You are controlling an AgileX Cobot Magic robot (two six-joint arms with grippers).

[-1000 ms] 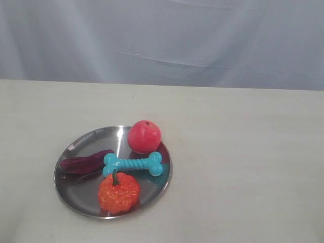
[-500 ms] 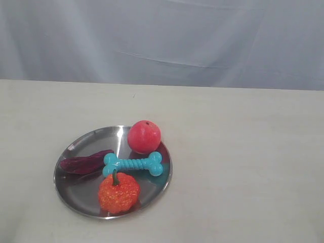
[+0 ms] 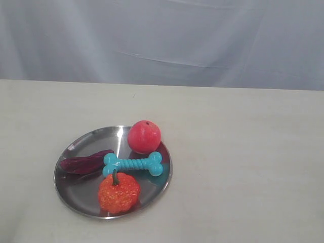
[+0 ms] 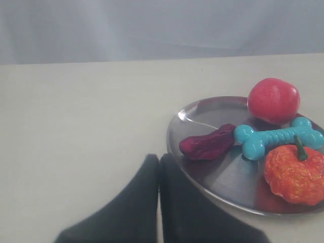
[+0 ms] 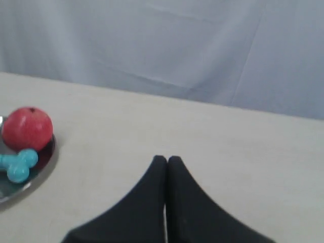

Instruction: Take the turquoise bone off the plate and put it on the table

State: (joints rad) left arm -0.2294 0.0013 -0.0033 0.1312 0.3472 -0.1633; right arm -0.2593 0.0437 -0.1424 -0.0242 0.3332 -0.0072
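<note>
The turquoise bone (image 3: 133,164) lies flat across the middle of the silver plate (image 3: 86,147) on the cream table (image 3: 243,152). In the left wrist view the bone (image 4: 278,137) rests on the plate (image 4: 202,109), and my left gripper (image 4: 159,159) is shut, empty, beside the plate's rim. My right gripper (image 5: 167,159) is shut and empty over bare table, well away from the bone (image 5: 17,164), which shows only one knobbed end on the plate (image 5: 48,154). Neither gripper appears in the exterior view.
On the plate also sit a red ball (image 3: 144,136), an orange pumpkin (image 3: 118,193) and a dark purple piece (image 3: 83,163); all three touch or crowd the bone. A pale blue-grey cloth backdrop (image 3: 162,40) closes the table's far edge.
</note>
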